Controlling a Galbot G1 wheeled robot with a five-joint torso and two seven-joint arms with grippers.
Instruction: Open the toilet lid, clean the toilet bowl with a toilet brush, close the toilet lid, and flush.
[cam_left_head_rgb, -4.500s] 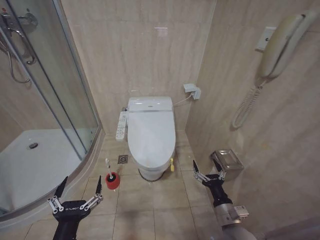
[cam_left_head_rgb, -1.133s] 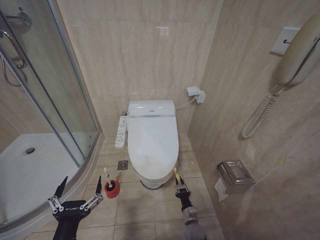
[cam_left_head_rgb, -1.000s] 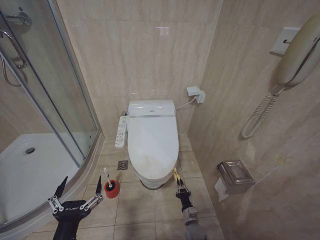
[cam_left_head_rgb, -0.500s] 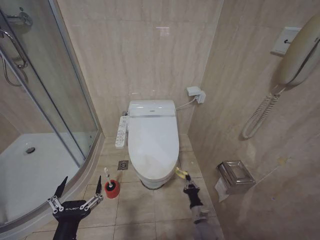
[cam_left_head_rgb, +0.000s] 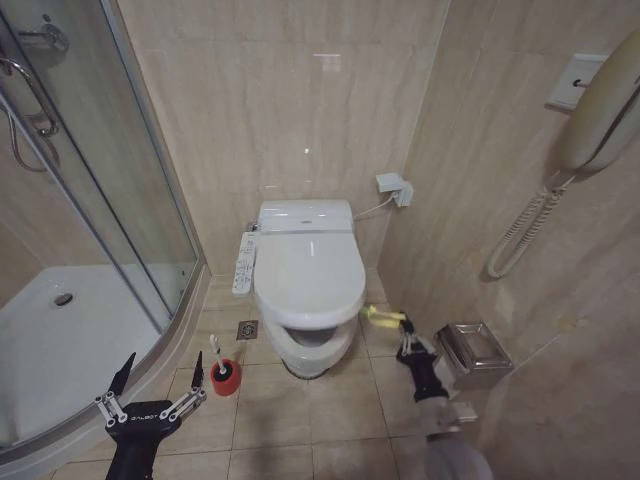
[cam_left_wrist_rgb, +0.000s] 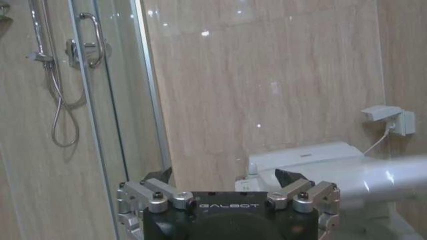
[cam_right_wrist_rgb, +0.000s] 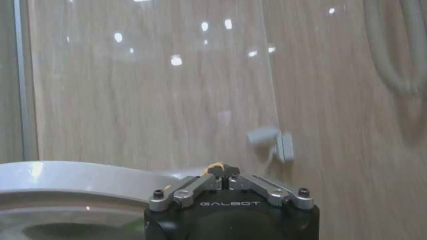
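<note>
The white toilet lid (cam_left_head_rgb: 308, 275) is tilted up at its front, and a gap below it shows the front of the toilet bowl (cam_left_head_rgb: 305, 345). My right gripper (cam_left_head_rgb: 405, 335) is to the right of the lid's front, shut on the yellow-green tag (cam_left_head_rgb: 380, 315) at the lid's edge. In the right wrist view the gripper (cam_right_wrist_rgb: 224, 175) is pinched together beside the raised lid (cam_right_wrist_rgb: 67, 175). The toilet brush (cam_left_head_rgb: 214, 352) stands in its red holder (cam_left_head_rgb: 226, 379) on the floor to the left of the toilet. My left gripper (cam_left_head_rgb: 155, 385) hangs open, low, near the brush; its fingers (cam_left_wrist_rgb: 159, 176) are spread wide.
A glass shower enclosure (cam_left_head_rgb: 120, 180) and white shower tray (cam_left_head_rgb: 70, 340) fill the left side. A wall phone (cam_left_head_rgb: 600, 100) and a metal paper holder (cam_left_head_rgb: 472, 350) sit on the right wall. A control panel (cam_left_head_rgb: 243, 265) hangs at the toilet's left, above a floor drain (cam_left_head_rgb: 246, 329).
My right gripper closed on the lid's tag and has swung right and up, lifting the front of the lid off the toilet. The left arm has not moved.
</note>
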